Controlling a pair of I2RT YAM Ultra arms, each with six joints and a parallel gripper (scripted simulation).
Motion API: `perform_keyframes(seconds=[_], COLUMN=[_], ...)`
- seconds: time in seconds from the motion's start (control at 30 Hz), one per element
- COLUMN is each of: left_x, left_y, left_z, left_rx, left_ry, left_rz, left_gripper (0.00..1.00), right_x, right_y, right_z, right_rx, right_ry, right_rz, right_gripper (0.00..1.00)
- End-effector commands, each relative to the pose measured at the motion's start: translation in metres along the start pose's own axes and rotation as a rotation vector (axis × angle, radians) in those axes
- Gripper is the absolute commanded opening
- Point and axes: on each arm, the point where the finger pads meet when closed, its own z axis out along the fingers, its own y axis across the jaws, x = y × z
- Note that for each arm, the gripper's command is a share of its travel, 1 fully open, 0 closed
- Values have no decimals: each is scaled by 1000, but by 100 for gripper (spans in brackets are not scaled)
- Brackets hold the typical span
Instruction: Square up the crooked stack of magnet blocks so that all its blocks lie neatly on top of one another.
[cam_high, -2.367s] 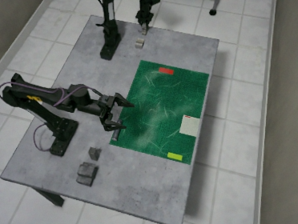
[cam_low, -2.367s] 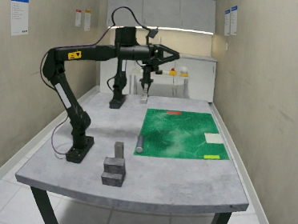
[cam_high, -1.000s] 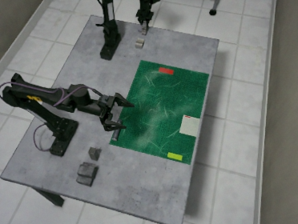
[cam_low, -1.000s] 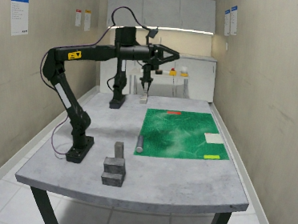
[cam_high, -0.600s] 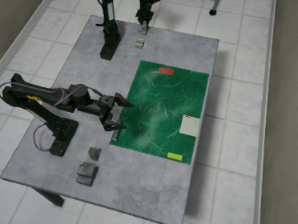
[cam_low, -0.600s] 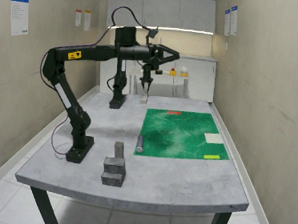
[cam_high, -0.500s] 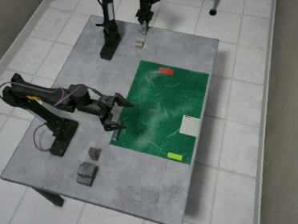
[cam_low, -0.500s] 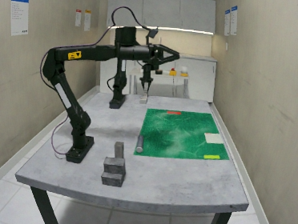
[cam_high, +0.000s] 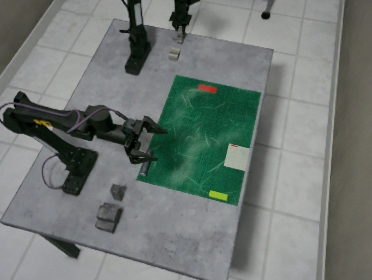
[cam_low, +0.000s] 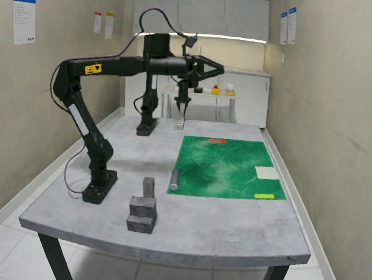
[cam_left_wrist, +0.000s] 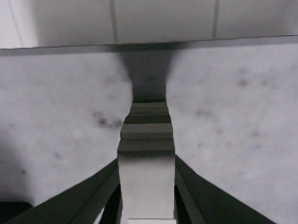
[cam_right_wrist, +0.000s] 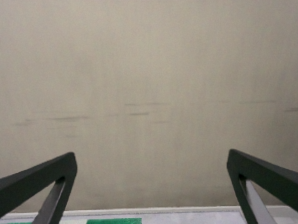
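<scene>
Left claw (cam_high: 180, 36) (cam_low: 181, 111) (cam_left_wrist: 146, 159) clenched on crooked stack

Left claw pointed down at the crooked stack (cam_high: 174, 53) (cam_low: 179, 126) (cam_left_wrist: 147, 131) of pale magnet blocks, grasping its upper part, one finger on each side. Stack stood on the grey table (cam_high: 250, 62) (cam_low: 80, 220) (cam_left_wrist: 60, 90), at the far end in the exterior view, near a table edge. Blocks were out of line: left wrist view showed their edges stepping out one past another. Exact block count could not be told.

Beside the stack, the left arm's base (cam_high: 135, 66) (cam_low: 145, 130) sat on the table. Next out was the green mat (cam_high: 190, 125) (cam_low: 225, 165) (cam_right_wrist: 114, 221), with a red strip (cam_high: 207, 89) (cam_low: 217, 141) nearest the stack, a white square (cam_high: 236, 157) (cam_low: 267, 172) by one side and a yellow-green strip (cam_high: 218, 195) (cam_low: 264, 196) at the other end. Dark cylinder (cam_high: 145, 164) (cam_low: 174, 180) lay along the mat's edge.

Right claw (cam_high: 161, 145) (cam_low: 223, 69) (cam_right_wrist: 153, 154) was released, fingers wide apart, held level above the table, well apart from the stack. Small dark block (cam_high: 118, 191) (cam_low: 148, 187) and stepped dark blocks (cam_high: 108, 217) (cam_low: 142, 215) stood near the right arm's base (cam_high: 72, 187) (cam_low: 95, 196).

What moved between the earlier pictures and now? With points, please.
Nothing that I can see moved, and nothing was grabbed or dropped. The left gripper (cam_high: 180, 39) (cam_low: 181, 113) (cam_left_wrist: 148, 163) is still at the far end, around a magnet block (cam_left_wrist: 147, 185). The right gripper (cam_high: 161, 145) (cam_low: 222, 69) (cam_right_wrist: 150, 158) is still open, and the dark blocks (cam_high: 108, 217) (cam_low: 142, 206) stayed put.
</scene>
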Motion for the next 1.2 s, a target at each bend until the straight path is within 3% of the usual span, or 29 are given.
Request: perform_keyframes(seconds=[0.0,0.7,0.73,1.17], left_x=[-10,-10,-10,-10], left_y=[-3,-3,-3,-3], left_z=[-16,-16,-16,-16], left_rx=[30,30,30,30], left_ry=[-48,-48,-48,-48], left_rz=[-13,-13,-13,-13], left_gripper=[30,29,62,62], right_x=[-23,-23,-23,-23], right_y=[-4,-4,-4,-4], right_z=[-6,-6,-6,-6], right_rx=[15,15,15,15], right_ry=[-44,-44,-44,-44], right_rz=[-9,-9,-9,-9], right_gripper=[100,100,100,100])
